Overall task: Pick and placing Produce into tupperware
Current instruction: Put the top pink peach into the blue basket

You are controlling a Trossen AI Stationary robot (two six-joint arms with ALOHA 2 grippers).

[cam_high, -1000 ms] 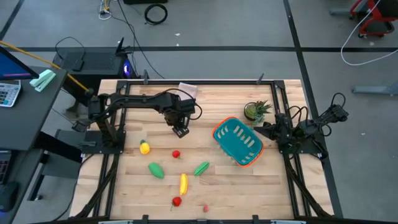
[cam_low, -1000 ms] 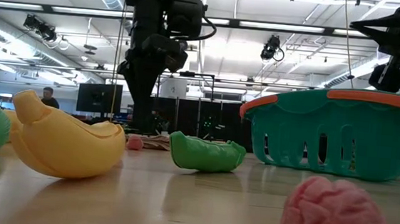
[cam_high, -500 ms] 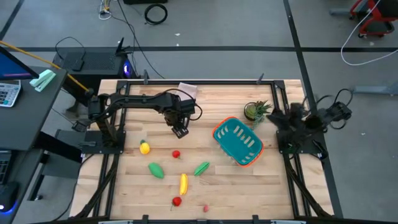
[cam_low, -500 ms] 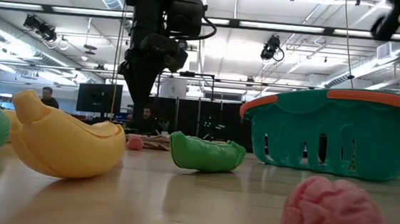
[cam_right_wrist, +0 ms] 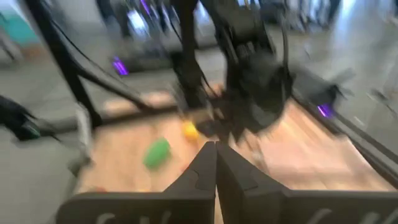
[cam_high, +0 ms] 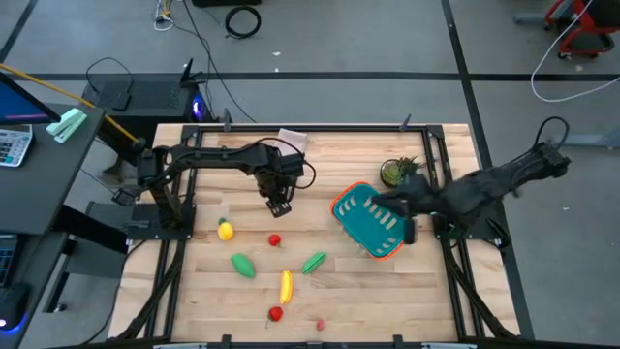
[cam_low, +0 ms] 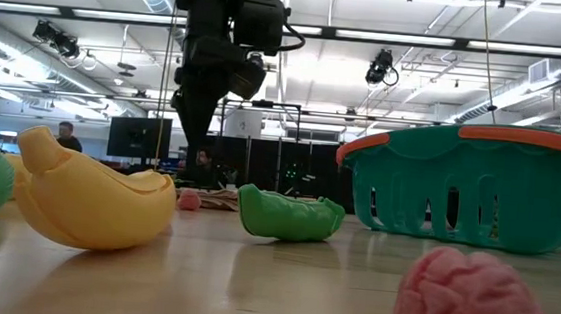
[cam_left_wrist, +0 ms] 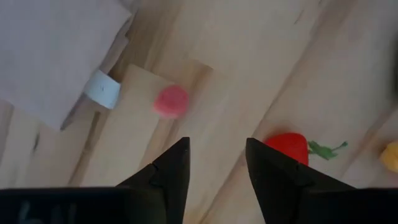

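Stretching across a wooden tabletop (cam_high: 320,291), the right arm reaches over the teal tupperware (cam_high: 371,222), its right gripper (cam_high: 406,229) with fingers pressed shut and empty; a second ago it sat folded at the table's edge. A low sweep could knock the basket askew. The left gripper (cam_high: 279,206) hovers part-open, holding nothing, above scattered produce — banana (cam_high: 286,286), green pod (cam_high: 314,262), red tomato (cam_high: 275,240).

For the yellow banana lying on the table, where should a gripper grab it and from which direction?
Grip the banana across its narrow middle, coming straight down from above. In the high view it lies flat with its long axis running toward and away from the table's front edge, so the fingers should close across its left and right sides. Nothing touches it.
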